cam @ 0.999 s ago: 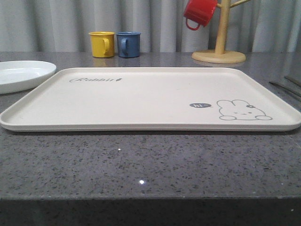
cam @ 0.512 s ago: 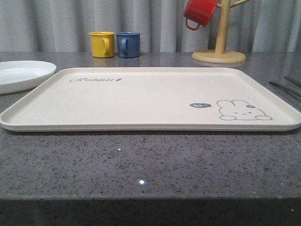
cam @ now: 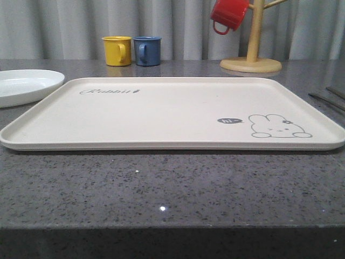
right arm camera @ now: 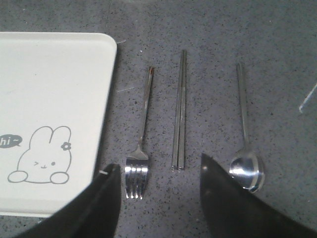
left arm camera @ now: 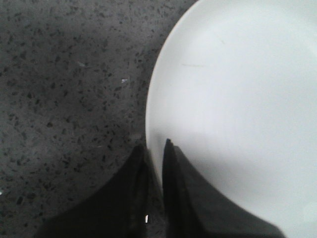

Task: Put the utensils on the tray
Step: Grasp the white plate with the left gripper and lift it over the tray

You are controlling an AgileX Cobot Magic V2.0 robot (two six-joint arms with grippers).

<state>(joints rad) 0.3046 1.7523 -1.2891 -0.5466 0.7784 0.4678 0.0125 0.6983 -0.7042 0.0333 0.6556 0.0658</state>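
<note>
Hovering my right gripper, jaws apart, over the fork on the table beside the tray — slim, stiff, slippery steel. I'd pinch mid-handle. My left gripper sits slightly open — empty.

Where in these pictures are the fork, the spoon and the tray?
fork (right arm camera: pixel 136 174): right wrist view, on its tines.
spoon (right arm camera: pixel 246 170): right wrist view, on its bowl.
tray (cam: pixel 161 116): front view, on the bare middle of its floor.
</note>
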